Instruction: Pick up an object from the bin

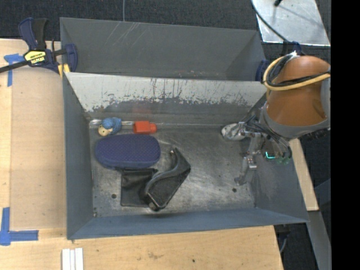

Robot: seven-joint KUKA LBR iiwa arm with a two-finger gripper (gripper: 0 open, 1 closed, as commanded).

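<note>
Orange wrist cover [295, 97]: highest part of the scene, at 3 o'clock of the bin [169, 55], arm coming in from there.
Gripper [247, 167]: low over bare floor at the bin's 3 o'clock side, nothing seen in it.
Gripper opening: cannot tell from this angle.
Black mesh pouch [163, 184]: nearest thing, well apart at 9 o'clock of the gripper; long axis roughly 1 to 7 o'clock.
Blue oval case [126, 151]: touching the pouch at its 11 o'clock, long axis 3 to 9.
Orange block [145, 127]: by the far wall, 10 o'clock of gripper.
Blue-and-yellow toy [109, 126]: just beyond the block.
Key relation: everything lies toward 9 o'clock; likely needs a sideways reach first.
</note>
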